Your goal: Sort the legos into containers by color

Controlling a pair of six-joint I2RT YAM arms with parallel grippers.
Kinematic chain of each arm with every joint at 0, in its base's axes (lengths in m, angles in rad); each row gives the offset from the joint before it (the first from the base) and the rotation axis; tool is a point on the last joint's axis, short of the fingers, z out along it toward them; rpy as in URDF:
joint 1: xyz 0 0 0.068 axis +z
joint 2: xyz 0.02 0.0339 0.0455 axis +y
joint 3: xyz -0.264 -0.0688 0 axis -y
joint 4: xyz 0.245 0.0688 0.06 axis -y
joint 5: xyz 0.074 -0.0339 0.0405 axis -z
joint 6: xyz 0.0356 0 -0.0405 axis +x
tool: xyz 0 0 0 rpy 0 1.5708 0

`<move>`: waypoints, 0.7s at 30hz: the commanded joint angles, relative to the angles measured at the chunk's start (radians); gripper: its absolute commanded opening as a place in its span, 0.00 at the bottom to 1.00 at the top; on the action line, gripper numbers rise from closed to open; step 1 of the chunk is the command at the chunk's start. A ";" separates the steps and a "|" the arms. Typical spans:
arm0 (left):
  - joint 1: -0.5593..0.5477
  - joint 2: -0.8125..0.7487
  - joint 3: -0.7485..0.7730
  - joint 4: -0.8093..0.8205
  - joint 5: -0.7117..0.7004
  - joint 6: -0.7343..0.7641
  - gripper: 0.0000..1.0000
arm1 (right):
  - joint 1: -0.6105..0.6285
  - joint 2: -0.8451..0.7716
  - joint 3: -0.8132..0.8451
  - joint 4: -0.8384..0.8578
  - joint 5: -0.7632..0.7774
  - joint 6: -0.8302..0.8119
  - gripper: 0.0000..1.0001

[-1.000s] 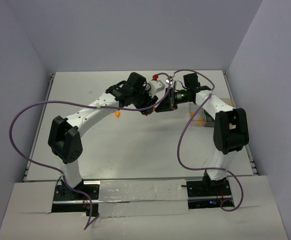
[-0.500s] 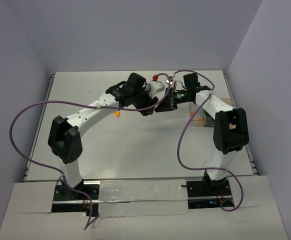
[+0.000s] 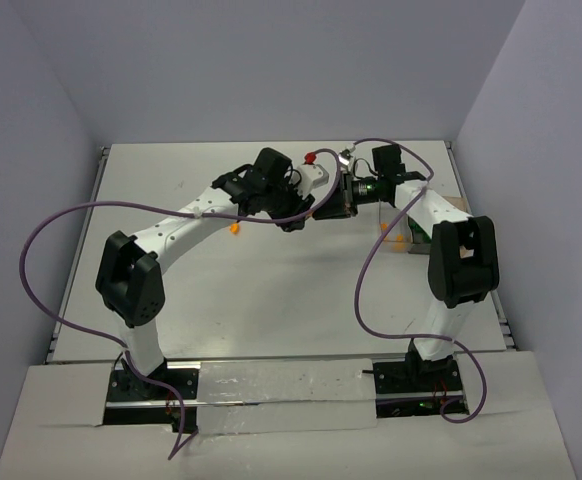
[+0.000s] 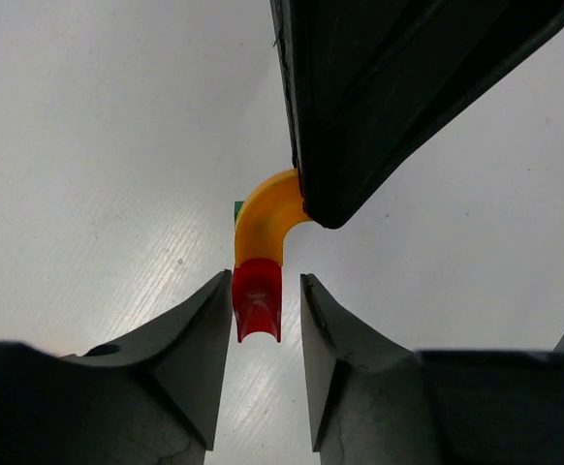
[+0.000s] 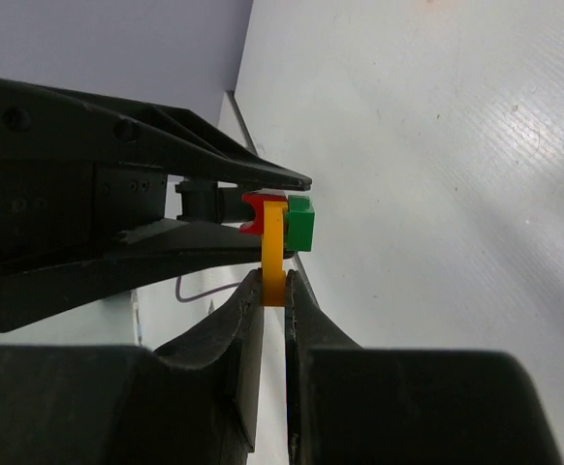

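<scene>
One yellow lego (image 5: 274, 242) — in right pincer (image 5: 273, 283)

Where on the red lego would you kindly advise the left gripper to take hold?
Grip the red lego by its flat sides, coming from its free end: it juts straight from the yellow arch, whose other end the right gripper pinches.

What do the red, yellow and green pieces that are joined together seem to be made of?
All look like hard moulded plastic. The red piece shows a faint sheen; the yellow curved piece is smooth, with an even, saturated colour; the green brick has crisp edges and flat faces.
</scene>
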 commanded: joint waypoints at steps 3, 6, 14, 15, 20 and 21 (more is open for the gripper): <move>0.007 -0.031 0.001 0.048 -0.020 -0.010 0.34 | -0.011 -0.011 -0.008 0.071 -0.058 0.050 0.00; 0.008 -0.032 0.004 0.055 -0.029 -0.016 0.26 | -0.011 -0.013 -0.018 0.082 -0.061 0.061 0.00; 0.010 -0.023 0.010 0.061 -0.036 -0.026 0.04 | -0.011 -0.016 -0.041 0.108 -0.073 0.086 0.00; 0.010 -0.020 0.014 0.056 -0.036 -0.026 0.01 | -0.011 -0.018 -0.048 0.126 -0.082 0.100 0.00; 0.010 -0.007 0.025 0.039 -0.028 -0.016 0.00 | -0.011 -0.035 -0.124 0.333 -0.142 0.277 0.00; 0.010 -0.007 0.024 0.041 -0.029 -0.018 0.00 | -0.011 -0.037 -0.134 0.366 -0.145 0.289 0.00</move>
